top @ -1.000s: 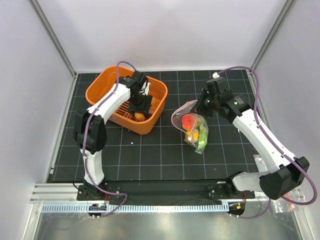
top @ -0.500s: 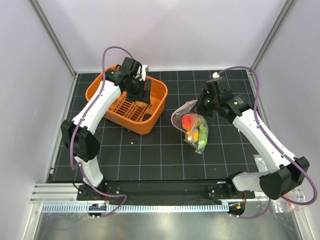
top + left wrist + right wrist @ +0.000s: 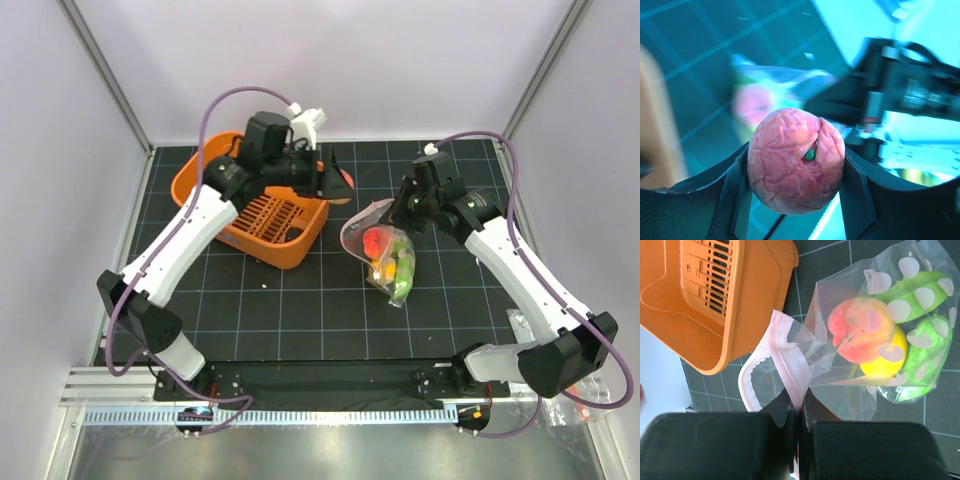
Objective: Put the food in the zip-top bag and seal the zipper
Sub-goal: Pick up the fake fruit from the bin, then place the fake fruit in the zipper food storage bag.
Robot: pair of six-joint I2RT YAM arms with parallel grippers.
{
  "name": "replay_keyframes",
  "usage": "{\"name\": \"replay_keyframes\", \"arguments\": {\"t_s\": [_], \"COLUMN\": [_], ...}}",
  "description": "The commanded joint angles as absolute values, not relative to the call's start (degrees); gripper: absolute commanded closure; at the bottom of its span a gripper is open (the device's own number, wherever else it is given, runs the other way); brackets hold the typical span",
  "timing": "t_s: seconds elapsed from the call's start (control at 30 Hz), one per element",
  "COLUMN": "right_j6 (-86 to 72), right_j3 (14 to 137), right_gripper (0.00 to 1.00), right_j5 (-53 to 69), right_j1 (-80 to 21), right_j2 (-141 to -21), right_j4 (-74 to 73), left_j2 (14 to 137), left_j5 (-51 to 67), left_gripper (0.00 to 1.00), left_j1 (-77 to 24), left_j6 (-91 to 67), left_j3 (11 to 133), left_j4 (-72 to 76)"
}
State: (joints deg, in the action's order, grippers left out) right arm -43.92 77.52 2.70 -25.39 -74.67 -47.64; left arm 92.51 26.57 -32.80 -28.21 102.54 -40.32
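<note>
A wrinkled peach-orange ball (image 3: 796, 160) sits clamped between my left gripper's (image 3: 796, 172) two black fingers, held in the air to the right of the orange basket. From above, the ball (image 3: 345, 178) hangs just left of the zip-top bag's open mouth. The clear spotted bag (image 3: 880, 385) lies on the mat and holds a red-orange fruit (image 3: 860, 330), a yellow one (image 3: 885, 365) and two green pieces (image 3: 925, 295). My right gripper (image 3: 799, 407) is shut on the pink zipper (image 3: 785, 360) and lifts one lip, so the mouth gapes.
The orange slotted basket (image 3: 300, 230) stands at the back left on the black gridded mat, close to the left arm. Grey walls enclose the table on three sides. Crumpled clear plastic (image 3: 525, 325) lies beside the right arm's base.
The left arm rose out of the basket with the peach-orange ball and swung right toward the bag's mouth. The right arm and bag stayed still.
</note>
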Motion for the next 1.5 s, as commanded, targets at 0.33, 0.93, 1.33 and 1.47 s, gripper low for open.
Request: {"name": "replay_keyframes", "arguments": {"t_s": [0.33, 0.93, 1.33, 1.47], "right_j6": [-46.14, -48.34, -48.34, -47.55], "right_j3": [80.60, 75.76, 74.53, 74.88], "right_gripper": [0.99, 0.99, 0.99, 0.99], "right_j5": [-1.56, -4.04, -4.48, -4.48], "right_j1": [-25.23, -25.31, -25.31, -25.31], "right_j2": [-71.81, -66.71, -65.65, -65.66], "right_j4": [-46.41, -45.26, -45.53, -46.32], "left_j2": [92.29, 95.27, 92.90, 90.53], "left_j5": [18.37, 9.41, 2.03, 0.44], "left_gripper": [0.95, 0.00, 0.00, 0.00], "left_j1": [-46.49, -51.68, -49.40, -39.68], "left_j6": [-35.95, -36.65, -31.47, -31.99], "left_j3": [91.06, 90.43, 98.87, 99.58], "left_j4": [-23.20, -25.04, -36.38, -43.13]}}
